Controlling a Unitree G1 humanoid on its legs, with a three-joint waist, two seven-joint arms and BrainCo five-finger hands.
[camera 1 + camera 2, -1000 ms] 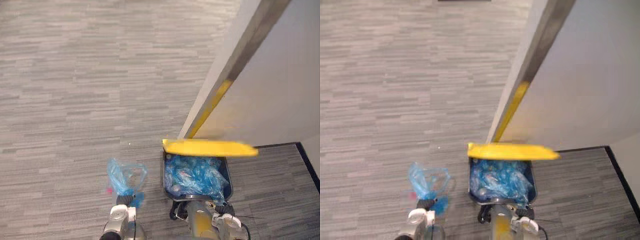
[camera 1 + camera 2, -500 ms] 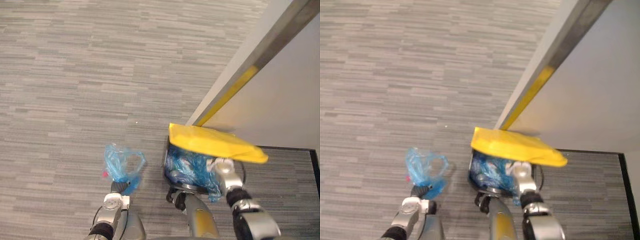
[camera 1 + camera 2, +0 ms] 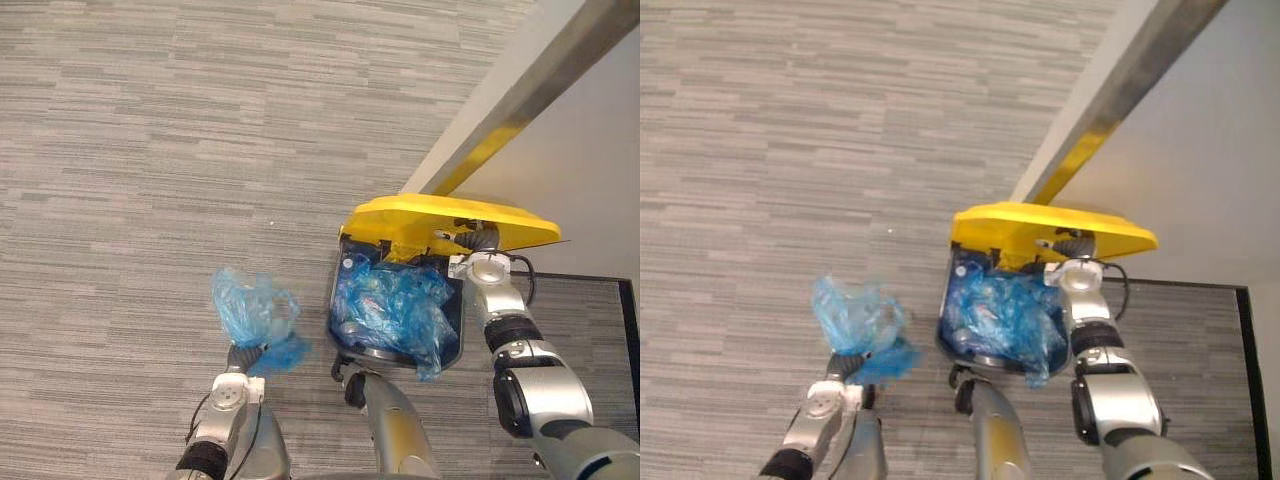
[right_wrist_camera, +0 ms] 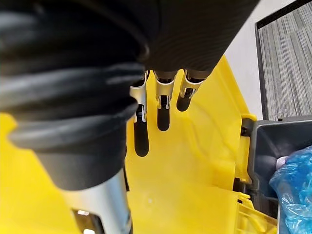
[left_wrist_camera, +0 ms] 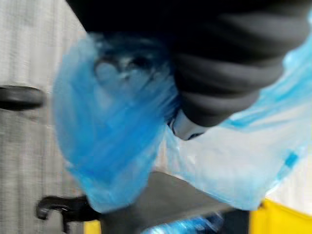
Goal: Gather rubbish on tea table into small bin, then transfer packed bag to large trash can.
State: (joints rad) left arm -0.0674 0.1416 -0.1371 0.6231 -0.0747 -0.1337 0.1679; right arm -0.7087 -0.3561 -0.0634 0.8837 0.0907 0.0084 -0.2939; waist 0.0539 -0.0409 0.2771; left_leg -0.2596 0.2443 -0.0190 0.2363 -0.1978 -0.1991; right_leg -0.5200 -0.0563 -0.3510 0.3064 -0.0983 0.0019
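A packed blue bag (image 3: 248,308) hangs bunched above my left hand (image 3: 240,357), whose fingers are shut on its neck; in the left wrist view the blue bag (image 5: 109,141) wraps round the hand (image 5: 224,78). Just to its right stands the large dark trash can (image 3: 458,325), lined with a full blue liner (image 3: 390,305). Its yellow lid (image 3: 450,218) is tilted up. My right hand (image 3: 474,240) is under the lid's front edge. In the right wrist view its straight fingers (image 4: 163,109) lie flat against the lid (image 4: 195,161).
A white wall (image 3: 590,150) with a metal corner strip (image 3: 510,95) bearing a yellow stripe rises right behind the can. Grey carpet (image 3: 150,150) stretches to the left and ahead. Black skirting (image 3: 628,300) runs along the wall at the right.
The right hand came up under the yellow lid and now holds it tilted open. The left hand stayed beside the can with the blue bag.
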